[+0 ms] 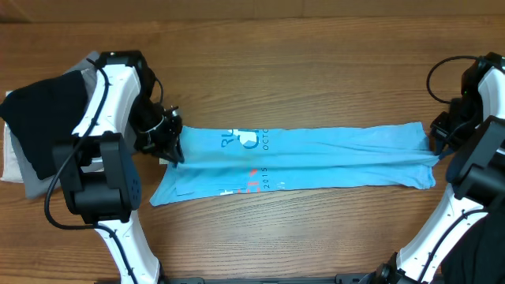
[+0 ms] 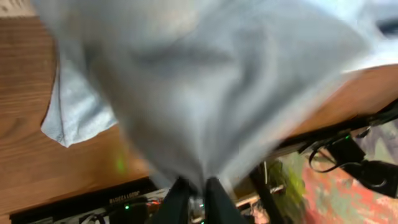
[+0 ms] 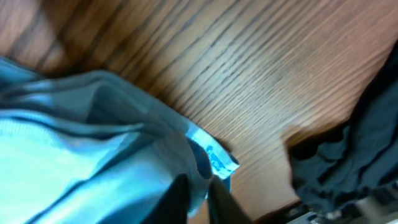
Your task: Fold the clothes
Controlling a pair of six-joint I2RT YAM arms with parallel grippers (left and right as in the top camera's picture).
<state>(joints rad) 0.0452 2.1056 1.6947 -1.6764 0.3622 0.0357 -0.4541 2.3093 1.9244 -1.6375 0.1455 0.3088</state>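
1. My left fingers point(image 2: 178, 202) stand nearly together, and pale blue cloth gathers down into the narrow gap between them. The view is blurred, but I have the T-shirt point(image 1: 331, 154) pinched at its left end.
2. My right fingers point(image 3: 175, 200) are just as close, nipping the folded blue edge at the shirt's right end.
3. Just past that edge, a dark crumpled garment point(image 3: 339, 162) lies on the bare wood.
4. The T-shirt lies as a long narrow band across the middle of the counter point(image 1: 276, 63), running from one pair of fingers to the other.
5. Its lettering is dark blue with some white and pink-red, turned sideways near the left end. One part seems to read "OCTO"; the rest is too small to read.
6. Beyond my left arm, a black garment point(image 1: 47, 106) sits on a grey one point(image 1: 31, 180) at the counter's edge.
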